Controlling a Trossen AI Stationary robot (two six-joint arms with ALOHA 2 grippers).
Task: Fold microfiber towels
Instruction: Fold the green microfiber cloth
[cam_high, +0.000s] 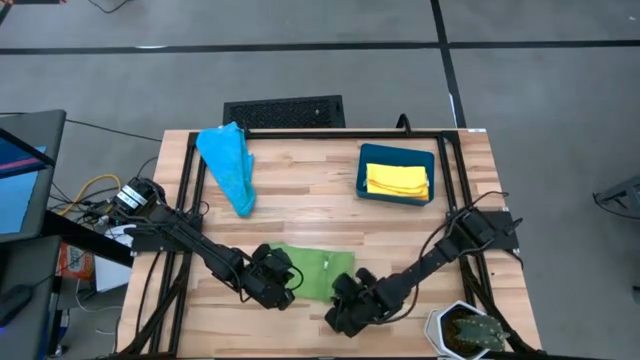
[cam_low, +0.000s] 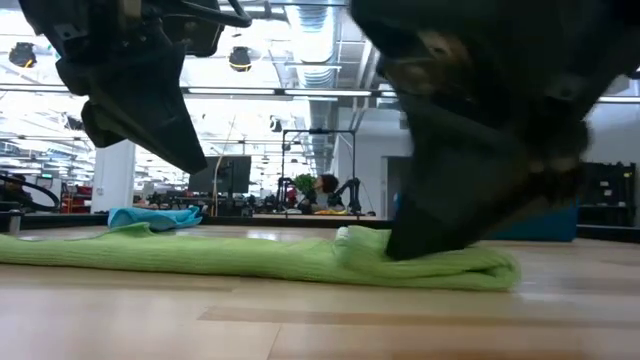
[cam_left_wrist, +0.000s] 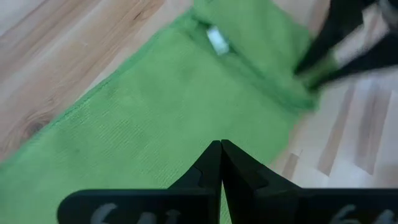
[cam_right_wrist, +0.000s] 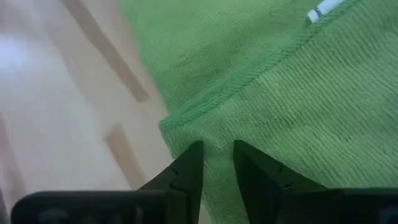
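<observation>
Green towel (cam_high: 318, 270) flat at near-centre of table (cam_high: 300, 195), between both grippers. R gripper (cam_right_wrist: 216, 163) at towel's right corner, fingers narrow, pinching the folded edge. L gripper (cam_left_wrist: 220, 163) above towel's left part, fingers shut, nothing held. Blue towel (cam_high: 229, 164) bunched far left. Bin (cam_high: 396, 173) w/ yellow towel (cam_high: 397, 181) far right. Plant pot (cam_high: 466, 331) at near right corner, close to R arm. Bare wood mid-table.

A bright green towel (cam_high: 318, 270) with a tiny white tag (cam_high: 327, 262) lies on the pale wood table (cam_high: 300, 195). Behind it lies a light blue towel (cam_high: 229, 165), and a yellow towel (cam_high: 397, 180) in a dark teal bin (cam_high: 364, 170)
</observation>
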